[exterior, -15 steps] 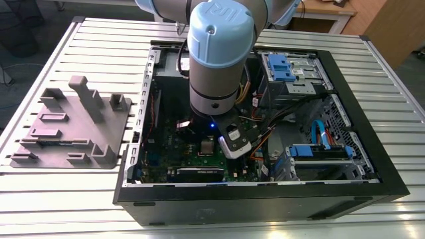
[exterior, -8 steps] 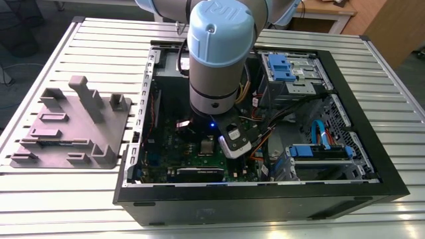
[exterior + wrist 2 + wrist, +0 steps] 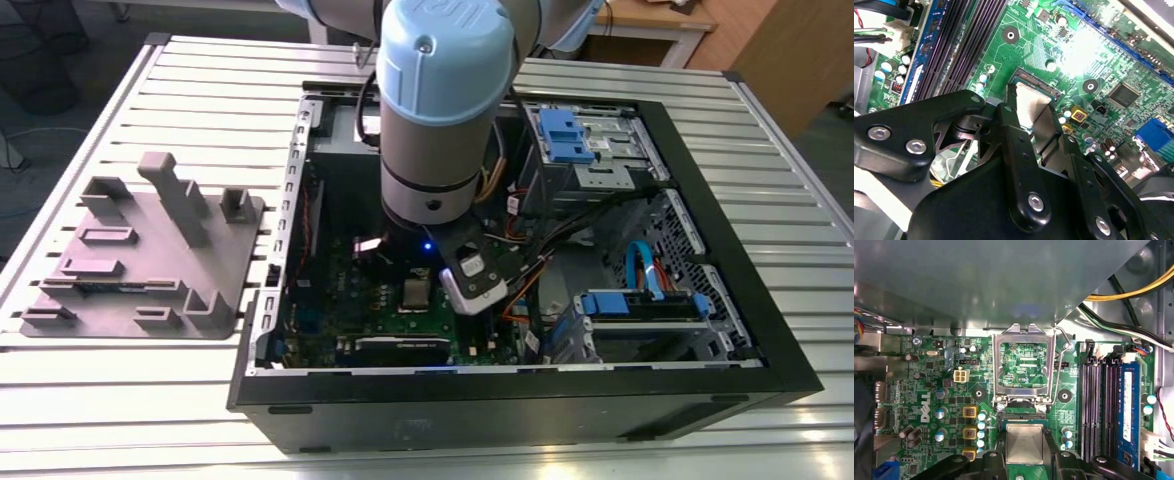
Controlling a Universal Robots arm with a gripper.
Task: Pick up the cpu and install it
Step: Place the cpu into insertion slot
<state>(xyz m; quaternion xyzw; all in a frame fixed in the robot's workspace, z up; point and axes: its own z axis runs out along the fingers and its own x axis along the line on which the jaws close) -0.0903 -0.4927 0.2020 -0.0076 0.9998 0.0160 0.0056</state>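
Note:
The cpu [image 3: 1024, 442], a small silvery square chip, lies flat between the two black fingers [image 3: 990, 460] of my gripper [image 3: 1025, 456], which is shut on it. It hovers just over the open socket [image 3: 1021, 416] on the green motherboard [image 3: 944, 390]. In the second wrist view the cpu [image 3: 1030, 102] sits between the finger pads, right above the socket's edge [image 3: 1038, 82]. In the exterior view the cpu [image 3: 416, 292] shows under the arm's wrist, inside the open computer case [image 3: 694, 330].
The hinged silver socket frame [image 3: 1021, 337] stands flipped up beyond the socket, its wire lever [image 3: 1068, 346] swung aside. Memory slots [image 3: 1099, 405] run beside the socket. Cables and blue drive brackets [image 3: 574, 135] fill the case's right side. A grey holder tray [image 3: 147, 260] lies on the slatted table.

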